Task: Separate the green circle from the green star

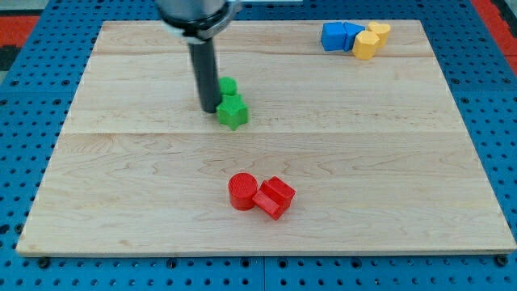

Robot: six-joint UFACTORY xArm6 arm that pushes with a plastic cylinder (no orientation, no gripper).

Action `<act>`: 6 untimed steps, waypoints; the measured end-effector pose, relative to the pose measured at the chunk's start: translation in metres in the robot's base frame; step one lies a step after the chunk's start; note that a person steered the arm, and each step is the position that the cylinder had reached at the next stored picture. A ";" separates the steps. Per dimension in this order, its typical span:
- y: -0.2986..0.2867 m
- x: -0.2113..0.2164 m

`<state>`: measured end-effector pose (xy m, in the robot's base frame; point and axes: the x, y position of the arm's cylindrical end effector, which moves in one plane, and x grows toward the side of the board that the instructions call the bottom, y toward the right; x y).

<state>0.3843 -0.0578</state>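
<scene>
- Our end effector is a bare dark rod with nothing to open or close and nothing held; my tip [208, 109] rests on the tabletop [121, 186], right against the green pair on the view's left side of it.
- The green circle [228, 86] sits just above the green star [233, 112] in the view, the two touching or nearly so; my tip stands beside the seam between them, a shade nearer the star.
- We judge both blocks light, rigid and smooth-bottomed, so they should slide readily over the wood rather than tip, and may spin if pushed off-centre.
- With no grasp possible, we would press on a flat side: the circle's lower edge, driving it toward the view's top, away from the star.
- The circle is a low, bright green disc, partly hidden by the rod; the star is the same green, chunky, with short blunt points.
- Well below the star lie a red circle [241, 191] and a red block [275, 196] of unclear shape, touching.
- Far toward the view's top right of the star, blue blocks [339, 36] and yellow blocks [370, 40] cluster together.
</scene>
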 end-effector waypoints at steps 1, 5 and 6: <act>0.039 -0.033; -0.015 -0.064; 0.040 -0.070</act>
<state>0.3141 -0.0181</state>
